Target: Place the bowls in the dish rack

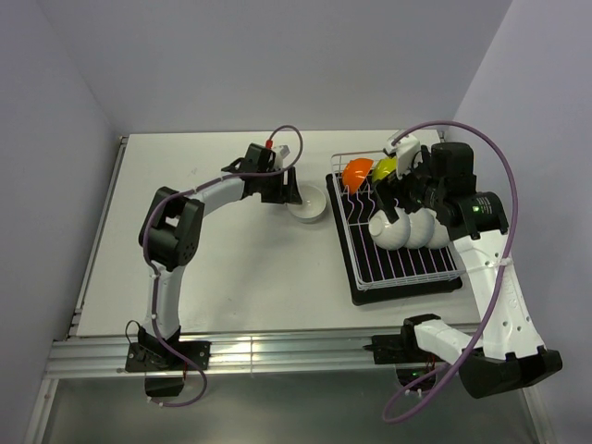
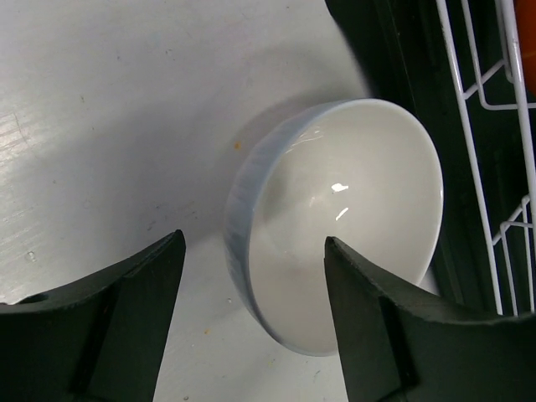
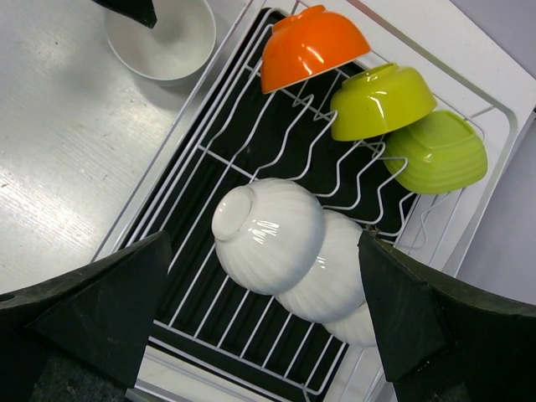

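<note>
One white bowl [image 1: 307,203] stands upright on the table just left of the dish rack [image 1: 407,270]. My left gripper [image 1: 283,189] is open at that bowl. In the left wrist view the bowl [image 2: 352,209] has its near rim between my open fingers [image 2: 255,251], one finger outside, one over the inside. In the rack lie an orange bowl [image 3: 311,46], two lime green bowls [image 3: 381,100] [image 3: 437,151] and three white bowls [image 3: 268,234] in a row. My right gripper [image 3: 264,243] is open and empty above the white bowls.
The rack's white wires sit on a black tray [image 1: 350,254] at the table's right side. The rack's edge [image 2: 473,167] lies close to the right of the loose bowl. The white table [image 1: 231,268] spreads left and toward the near edge.
</note>
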### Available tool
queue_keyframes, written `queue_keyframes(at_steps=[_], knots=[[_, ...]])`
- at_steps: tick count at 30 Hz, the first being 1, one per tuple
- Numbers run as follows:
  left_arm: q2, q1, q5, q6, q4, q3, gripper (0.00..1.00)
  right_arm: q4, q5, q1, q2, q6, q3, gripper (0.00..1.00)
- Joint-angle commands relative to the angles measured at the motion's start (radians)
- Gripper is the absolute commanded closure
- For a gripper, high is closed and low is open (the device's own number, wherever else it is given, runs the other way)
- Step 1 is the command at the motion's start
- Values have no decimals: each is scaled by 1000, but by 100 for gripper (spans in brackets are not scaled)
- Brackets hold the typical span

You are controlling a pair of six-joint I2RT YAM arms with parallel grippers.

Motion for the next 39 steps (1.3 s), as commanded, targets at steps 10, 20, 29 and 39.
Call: queue_keyframes(at_steps=[10,20,29,39], knots=[[16,-4,21,-43,-56,4,53,-1,-27,-5,-19,3,-7,0],[-22,-3,170,-31,-142,1,80,-10,-96,-2,-36,-39,2,0],[-206,-4,495,5,-177,-152,100,37,1,139,-104,-101,-41,0],[-378,-46,790,1,-144,-312,100,-75,-156,385,-118,-340,-21,0]])
